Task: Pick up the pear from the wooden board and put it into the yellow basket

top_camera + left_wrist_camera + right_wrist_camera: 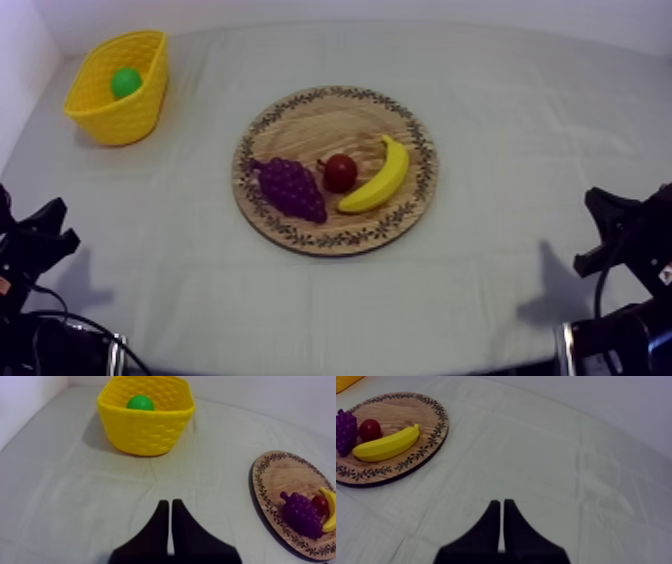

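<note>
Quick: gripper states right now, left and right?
Left gripper: jaws shut, holding nothing.
Right gripper: jaws shut, holding nothing.

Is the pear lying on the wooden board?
No, the pear sits inside the yellow basket; the wooden board holds only grapes, a small red fruit and a banana.

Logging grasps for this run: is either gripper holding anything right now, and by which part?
Nothing is held. The left gripper and right gripper are each shut on nothing. The pear lies in the yellow basket.
</note>
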### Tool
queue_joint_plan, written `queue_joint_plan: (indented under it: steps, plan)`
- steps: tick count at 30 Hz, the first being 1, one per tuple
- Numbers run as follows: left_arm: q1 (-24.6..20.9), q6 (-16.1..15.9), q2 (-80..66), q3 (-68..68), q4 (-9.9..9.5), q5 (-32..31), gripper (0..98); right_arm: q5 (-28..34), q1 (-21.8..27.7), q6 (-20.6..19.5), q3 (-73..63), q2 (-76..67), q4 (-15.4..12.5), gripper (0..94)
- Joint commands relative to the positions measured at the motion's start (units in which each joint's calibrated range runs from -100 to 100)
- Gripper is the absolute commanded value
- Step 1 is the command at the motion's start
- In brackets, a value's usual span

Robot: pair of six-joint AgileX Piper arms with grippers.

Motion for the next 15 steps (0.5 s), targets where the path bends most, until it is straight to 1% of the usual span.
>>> queue_joint_plan:
  steps: [1, 4, 6, 9, 12, 15]
  plan:
    - [0.0, -0.6, -0.1, 0.1, -0.06, 0.3, 0.4, 0.0, 0.0, 0.0, 0.0, 0.0, 0.0, 0.4]
    - [0.0, -2.7, -0.2, 0.5, -0.09, -0.6, 0.2, 0.0, 0.0, 0.0, 0.0, 0.0, 0.0, 0.4]
    - [0.0, -2.7, -0.2, 1.4, -0.10, -3.4, 0.1, 0.0, 0.0, 0.0, 0.0, 0.0, 0.0, 0.4]
    - [0.0, -0.7, -0.2, 2.2, -0.10, -6.1, 0.1, 0.0, 0.0, 0.0, 0.0, 0.0, 0.0, 0.4]
    - [0.0, 1.8, -0.2, 2.5, -0.10, -7.1, 0.1, 0.0, 0.0, 0.0, 0.0, 0.0, 0.0, 0.4]
    - [0.0, 3.2, -0.2, 2.6, -0.11, -7.4, 0.1, 0.0, 0.0, 0.0, 0.0, 0.0, 0.0, 0.4]
